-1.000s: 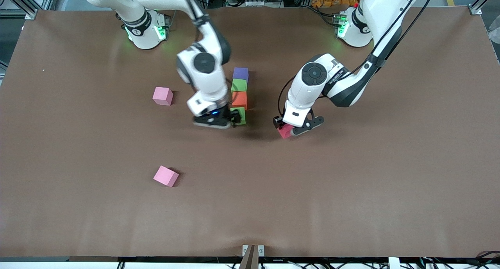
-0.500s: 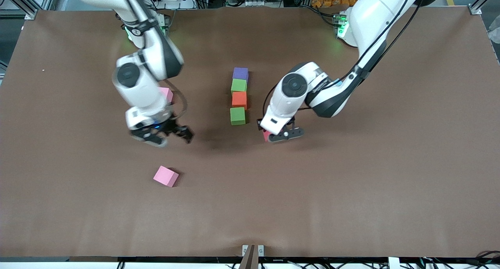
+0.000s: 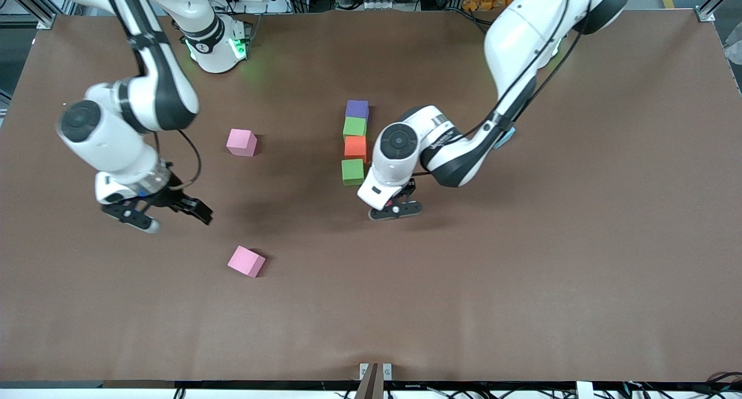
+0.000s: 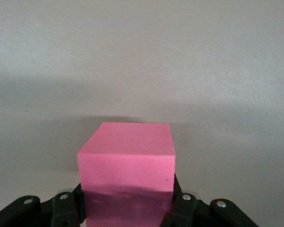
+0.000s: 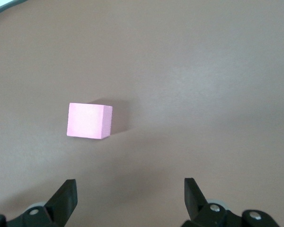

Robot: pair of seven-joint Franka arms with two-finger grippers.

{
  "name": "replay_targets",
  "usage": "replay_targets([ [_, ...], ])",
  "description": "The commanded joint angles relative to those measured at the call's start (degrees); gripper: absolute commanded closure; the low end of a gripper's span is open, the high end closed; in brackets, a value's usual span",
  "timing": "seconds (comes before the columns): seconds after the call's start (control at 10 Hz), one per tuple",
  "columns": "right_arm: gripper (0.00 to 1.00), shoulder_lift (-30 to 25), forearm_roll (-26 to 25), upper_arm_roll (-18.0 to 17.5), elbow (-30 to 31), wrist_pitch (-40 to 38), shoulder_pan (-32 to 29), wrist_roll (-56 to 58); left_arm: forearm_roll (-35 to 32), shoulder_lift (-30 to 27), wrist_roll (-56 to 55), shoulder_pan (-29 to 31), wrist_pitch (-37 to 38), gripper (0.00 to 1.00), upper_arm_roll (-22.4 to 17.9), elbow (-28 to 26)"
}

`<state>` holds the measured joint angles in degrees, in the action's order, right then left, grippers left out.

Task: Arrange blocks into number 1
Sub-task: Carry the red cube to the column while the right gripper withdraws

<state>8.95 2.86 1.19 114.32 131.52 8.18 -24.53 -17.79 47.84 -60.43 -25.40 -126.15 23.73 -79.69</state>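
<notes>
The brown table (image 3: 522, 283) is carrying everything. The left arm (image 3: 510, 45) is reaching in from its base, and the left gripper (image 3: 394, 209) is sitting low just beside the green block (image 3: 352, 171) that ends the column nearest the front camera, its fingers (image 4: 184, 208) clamping the red block (image 4: 126, 170). The right arm (image 3: 145, 80) is stretching toward its own end of the table, with the right gripper (image 3: 165, 215) hanging spread wide and holding nothing. The column is running away from the camera: that green block, the orange block (image 3: 355, 147), a second green block (image 3: 354, 126), the purple block (image 3: 357, 109). Two pink cubes (image 3: 241, 142) (image 3: 246, 261) are lying well apart from the column.
</notes>
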Motion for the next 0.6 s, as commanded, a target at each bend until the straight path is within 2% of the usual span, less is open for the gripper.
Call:
replay_targets([
  [0.0,0.00,-3.1,-0.8,-1.4,-4.7,-10.3,-4.0,7.9,0.7,3.9,0.3,-3.5,1.3,1.00,-1.8,6.5],
  [0.2,0.00,-3.3,-1.0,-1.3,-9.6,-16.3,-5.0,9.6,0.7,5.0,0.3,-4.7,-0.5,1.00,-2.4,7.6],
  [0.5,0.00,-3.4,-4.5,-0.9,-15.9,-25.0,-5.2,12.3,0.7,6.6,0.2,-9.0,-2.3,1.00,-5.5,8.8],
])
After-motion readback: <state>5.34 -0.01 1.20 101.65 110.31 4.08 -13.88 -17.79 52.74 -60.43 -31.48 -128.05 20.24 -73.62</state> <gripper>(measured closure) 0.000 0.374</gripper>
